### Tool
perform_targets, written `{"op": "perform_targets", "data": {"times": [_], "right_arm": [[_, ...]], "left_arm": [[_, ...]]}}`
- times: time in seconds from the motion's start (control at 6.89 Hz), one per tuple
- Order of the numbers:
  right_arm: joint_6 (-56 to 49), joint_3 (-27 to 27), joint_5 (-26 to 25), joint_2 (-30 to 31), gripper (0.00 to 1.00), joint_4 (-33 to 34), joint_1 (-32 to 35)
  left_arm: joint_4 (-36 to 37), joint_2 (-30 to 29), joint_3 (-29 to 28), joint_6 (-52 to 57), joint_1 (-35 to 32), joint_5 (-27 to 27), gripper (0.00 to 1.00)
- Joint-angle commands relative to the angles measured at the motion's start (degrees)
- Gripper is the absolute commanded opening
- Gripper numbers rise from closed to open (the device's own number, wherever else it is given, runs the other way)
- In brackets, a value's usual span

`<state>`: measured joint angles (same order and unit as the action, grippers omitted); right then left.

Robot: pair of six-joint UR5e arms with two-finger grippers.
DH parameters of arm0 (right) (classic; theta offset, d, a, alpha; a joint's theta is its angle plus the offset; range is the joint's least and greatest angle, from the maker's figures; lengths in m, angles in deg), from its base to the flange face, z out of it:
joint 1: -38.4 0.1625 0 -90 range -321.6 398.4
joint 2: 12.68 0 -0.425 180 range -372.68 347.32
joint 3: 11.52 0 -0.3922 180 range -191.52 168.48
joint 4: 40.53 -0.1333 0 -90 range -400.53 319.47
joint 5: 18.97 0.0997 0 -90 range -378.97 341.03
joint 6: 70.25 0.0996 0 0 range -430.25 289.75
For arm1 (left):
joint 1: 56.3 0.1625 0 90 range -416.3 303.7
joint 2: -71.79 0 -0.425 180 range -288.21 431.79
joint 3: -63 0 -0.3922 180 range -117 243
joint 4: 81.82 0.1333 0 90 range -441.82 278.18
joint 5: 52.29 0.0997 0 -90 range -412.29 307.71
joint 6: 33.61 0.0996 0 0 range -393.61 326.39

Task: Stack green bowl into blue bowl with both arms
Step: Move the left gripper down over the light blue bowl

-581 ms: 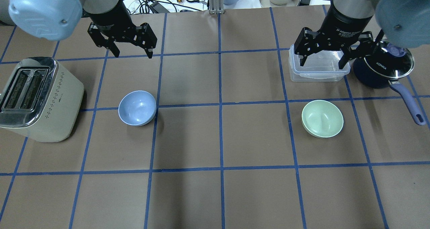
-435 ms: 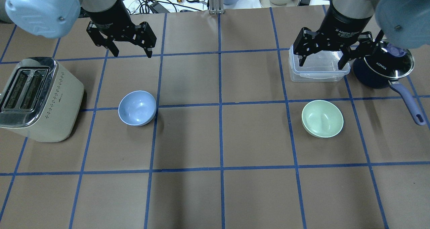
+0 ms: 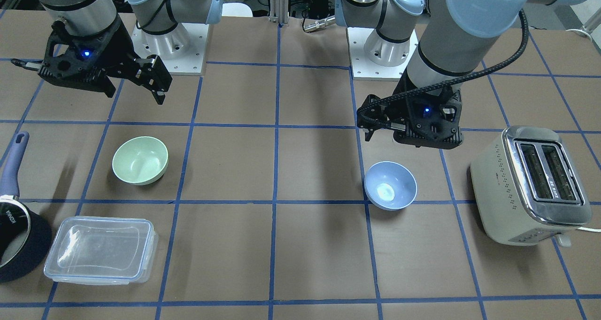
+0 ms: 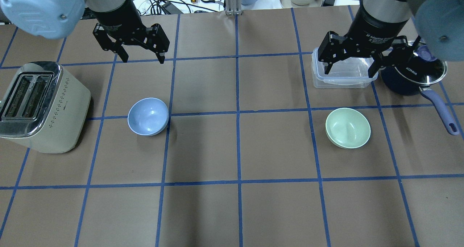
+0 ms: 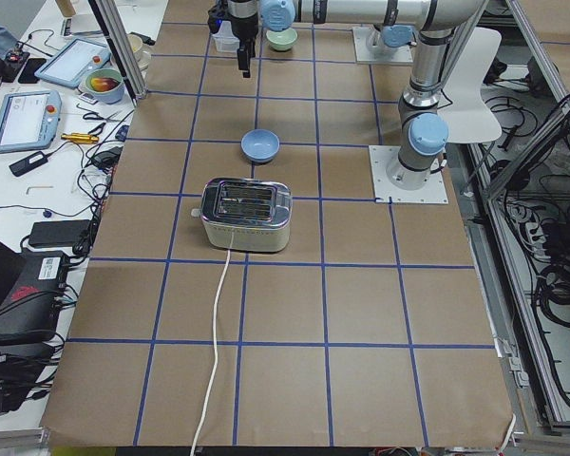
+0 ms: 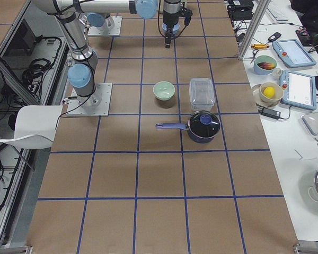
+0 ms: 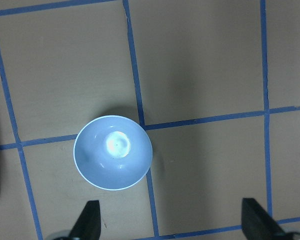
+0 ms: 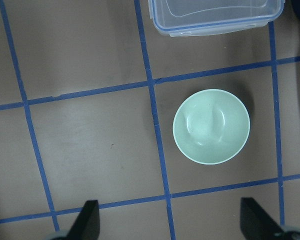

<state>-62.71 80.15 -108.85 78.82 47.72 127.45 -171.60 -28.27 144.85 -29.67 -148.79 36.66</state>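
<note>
The blue bowl (image 4: 148,116) stands upright and empty on the left half of the table, also shown in the left wrist view (image 7: 113,152). The green bowl (image 4: 348,128) stands upright and empty on the right half, also shown in the right wrist view (image 8: 211,126). My left gripper (image 4: 143,58) is open and empty, high above the table beyond the blue bowl. My right gripper (image 4: 348,72) is open and empty, high above the table roughly over the green bowl, short of the clear container. The bowls are about two grid squares apart.
A cream toaster (image 4: 40,107) stands left of the blue bowl. A clear lidded container (image 4: 340,81) and a dark pot with a glass lid (image 4: 409,83) and purple handle (image 4: 440,111) sit beyond the green bowl. Bare brown paper with blue tape lines lies between the bowls.
My right gripper has shifted slightly toward the near right. My left arm's elbow has drifted a little; its gripper has barely moved. Both bowls are where they were.
</note>
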Motion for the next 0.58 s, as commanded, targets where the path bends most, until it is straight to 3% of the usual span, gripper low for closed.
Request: {"op": "perform_targets", "data": {"times": [0.0,0.29,0.44], "right_arm": [[-0.07,0.35,-0.02,0.08,1.00,-2.46,-0.01],[-0.07,0.35,-0.02,0.00,1.00,-2.64,-0.01],[-0.07,0.35,-0.02,0.08,1.00,-2.99,0.16]], "left_arm": [[0.04,-0.48,0.76,-0.85,-0.06,-0.09,1.00],[0.83,-1.71,3.47,-1.04,0.03,0.08,1.00],[5.36,-2.58,9.32,-1.12,0.38,0.17,1.00]]}}
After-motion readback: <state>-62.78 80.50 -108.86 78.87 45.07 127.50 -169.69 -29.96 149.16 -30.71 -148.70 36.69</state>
